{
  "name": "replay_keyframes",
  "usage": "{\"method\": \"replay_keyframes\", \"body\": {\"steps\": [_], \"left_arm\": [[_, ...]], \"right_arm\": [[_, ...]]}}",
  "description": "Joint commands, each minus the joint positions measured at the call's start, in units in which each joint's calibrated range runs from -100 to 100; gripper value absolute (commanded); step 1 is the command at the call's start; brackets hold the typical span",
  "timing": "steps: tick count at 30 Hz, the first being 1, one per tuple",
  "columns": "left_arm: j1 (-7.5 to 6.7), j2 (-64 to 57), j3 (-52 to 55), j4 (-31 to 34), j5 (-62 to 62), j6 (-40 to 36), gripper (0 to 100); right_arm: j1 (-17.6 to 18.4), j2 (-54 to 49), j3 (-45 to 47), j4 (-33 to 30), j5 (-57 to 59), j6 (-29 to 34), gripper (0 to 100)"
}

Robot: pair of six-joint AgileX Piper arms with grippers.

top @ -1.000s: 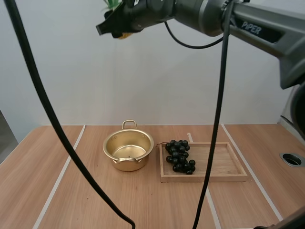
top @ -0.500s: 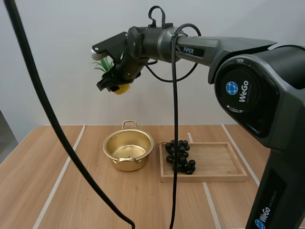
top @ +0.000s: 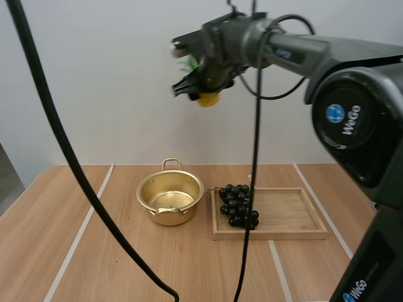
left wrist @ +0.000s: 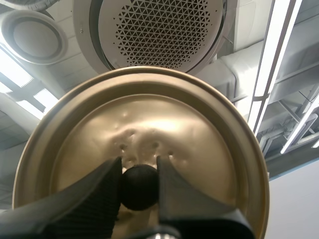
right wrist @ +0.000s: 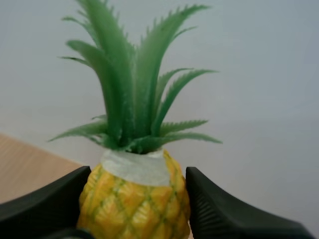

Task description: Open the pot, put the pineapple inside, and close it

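Opening is done: the pot (top: 170, 198) stands lidless on the tabletop (top: 201, 270), and the left fingers (left wrist: 99, 199) pinch the lid (left wrist: 209, 149) by its knob. The right fingers (right wrist: 45, 206) grip the pineapple (right wrist: 134, 199) between them, with the pot far below (not lowered into it yet). Dropping it in and closing remain.

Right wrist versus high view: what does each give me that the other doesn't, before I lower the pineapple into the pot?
Right wrist view: black fingers pinching the pineapple by its yellow body, with its green leaf crown and a pale band beneath it. High view: the open gold pot on the table, beside a wooden tray carrying black grapes, the load high above them. Both: the right gripper holding the pineapple.
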State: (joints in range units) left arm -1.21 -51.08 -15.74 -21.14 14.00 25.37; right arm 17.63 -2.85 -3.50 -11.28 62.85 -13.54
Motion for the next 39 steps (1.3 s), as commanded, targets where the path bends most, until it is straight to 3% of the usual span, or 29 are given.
{"method": "replay_keyframes", "body": {"steps": [1,8,12,18,24,32,36,39], "left_arm": [[0.07,-0.3,-0.3,-0.5,0.1,-0.3,0],[0.07,-0.3,-0.3,-0.5,3.2,-0.3,0],[0.07,-0.3,-0.3,-0.5,5.9,-0.3,0],[0.07,-0.3,-0.3,-0.5,5.5,-0.3,0],[0.07,-0.4,-0.3,-0.5,6.0,-0.3,0],[0.07,-1.6,-0.3,-0.5,6.1,-0.3,0],[0.07,-2.0,-0.3,-0.5,6.1,-0.3,0],[0.07,-2.2,-0.3,-0.5,6.1,-0.3,0]], "right_arm": [[-13.5,-9.3,-0.3,-10.7,3.4,16.0,0],[-25.0,-19.1,0.7,-4.4,2.0,15.7,0],[-25.7,-27.1,7.3,-4.0,-7.0,14.7,0],[-25.7,-39.0,24.4,-4.3,-32.0,14.3,0],[-25.4,-42.0,34.4,-4.0,-48.5,12.0,0],[-20.6,-41.2,34.5,-3.3,-48.1,10.6,0],[-11.5,-39.2,34.5,-3.0,-47.1,5.3,0],[-3.5,-36.0,34.5,-3.1,-39.3,-0.6,0]]}}
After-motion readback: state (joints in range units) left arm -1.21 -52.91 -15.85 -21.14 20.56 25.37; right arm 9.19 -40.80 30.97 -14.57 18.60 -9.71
